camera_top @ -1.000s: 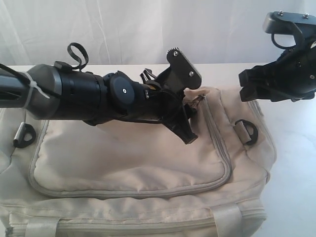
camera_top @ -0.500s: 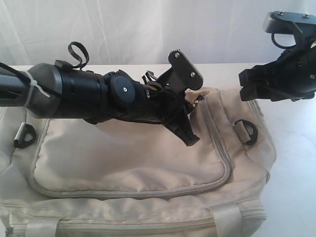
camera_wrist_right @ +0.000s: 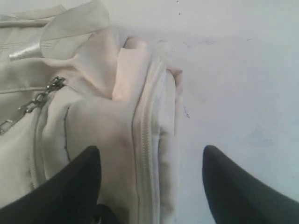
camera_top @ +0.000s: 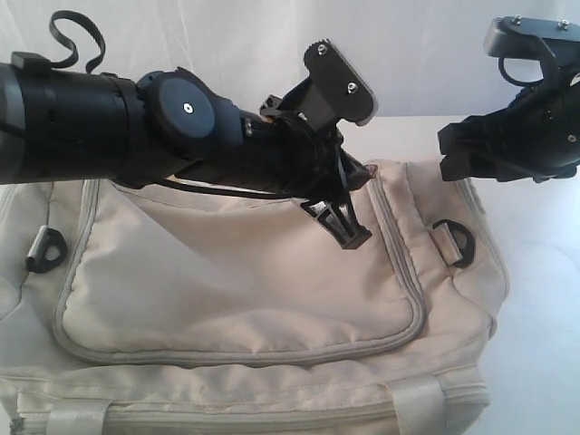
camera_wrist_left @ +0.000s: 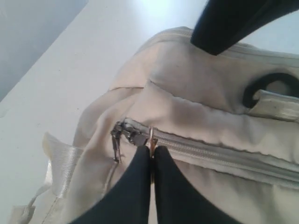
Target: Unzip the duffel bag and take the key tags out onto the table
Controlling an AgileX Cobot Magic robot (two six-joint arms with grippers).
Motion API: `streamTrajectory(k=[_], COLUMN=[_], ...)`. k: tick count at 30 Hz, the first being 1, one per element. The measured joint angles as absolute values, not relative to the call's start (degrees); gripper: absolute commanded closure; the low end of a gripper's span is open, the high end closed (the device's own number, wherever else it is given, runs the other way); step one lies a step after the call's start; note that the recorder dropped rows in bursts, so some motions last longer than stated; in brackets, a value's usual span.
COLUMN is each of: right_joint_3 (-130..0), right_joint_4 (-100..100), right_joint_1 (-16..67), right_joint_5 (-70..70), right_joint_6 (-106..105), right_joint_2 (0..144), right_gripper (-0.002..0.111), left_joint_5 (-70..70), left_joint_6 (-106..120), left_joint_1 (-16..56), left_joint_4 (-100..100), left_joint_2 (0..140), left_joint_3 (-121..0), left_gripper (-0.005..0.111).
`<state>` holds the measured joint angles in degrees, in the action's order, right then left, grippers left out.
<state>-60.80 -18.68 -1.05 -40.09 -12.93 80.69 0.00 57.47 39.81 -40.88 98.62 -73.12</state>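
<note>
The cream duffel bag [camera_top: 245, 281] lies flat on the white table [camera_top: 544, 299], its grey zipper closed along the top panel. At the bag's far right corner my left gripper [camera_top: 358, 177] is shut on the metal zipper pull ring [camera_wrist_left: 150, 135], its fingertips [camera_wrist_left: 140, 156] pinching the ring edge-on. A second slider [camera_wrist_left: 117, 135] hangs just beside it. Held above the bag's right end, my right gripper [camera_top: 453, 154] is open, with bag fabric [camera_wrist_right: 93, 121] and bare table [camera_wrist_right: 233, 70] between its fingers [camera_wrist_right: 86, 163]. The key tags are hidden.
Black D-rings sit at the bag's right end [camera_top: 453, 240] and left end [camera_top: 45, 249]. Webbing handles [camera_top: 77, 417] lie along the near edge. A white curtain hangs behind the table. My left arm spans the far side of the bag.
My left arm has lifted and its wrist has tilted, while the fingers stay at the zipper corner. The right arm has not moved.
</note>
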Motion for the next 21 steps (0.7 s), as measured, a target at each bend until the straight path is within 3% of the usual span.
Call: streamTrajectory(k=[17,21], right_joint_3=[-60.8,-60.8], right_joint_4=[-30.59,-30.94], right_joint_1=[-1.05,-1.05], right_joint_5=[-38.87,-37.31], right_joint_6=[-25.36,-26.32], right_joint_2=[81.01,83.53], right_gripper=[0.049,0.042], left_joint_5=[9.74,11.35], left_joint_6=[51.26,51.26], left_joint_1=[39.81,39.81], left_joint_4=[-41.66,-42.39], left_joint_2=[98.22,98.22], left_joint_3=[-73.12,-73.12], left_gripper=[0.107,0.107])
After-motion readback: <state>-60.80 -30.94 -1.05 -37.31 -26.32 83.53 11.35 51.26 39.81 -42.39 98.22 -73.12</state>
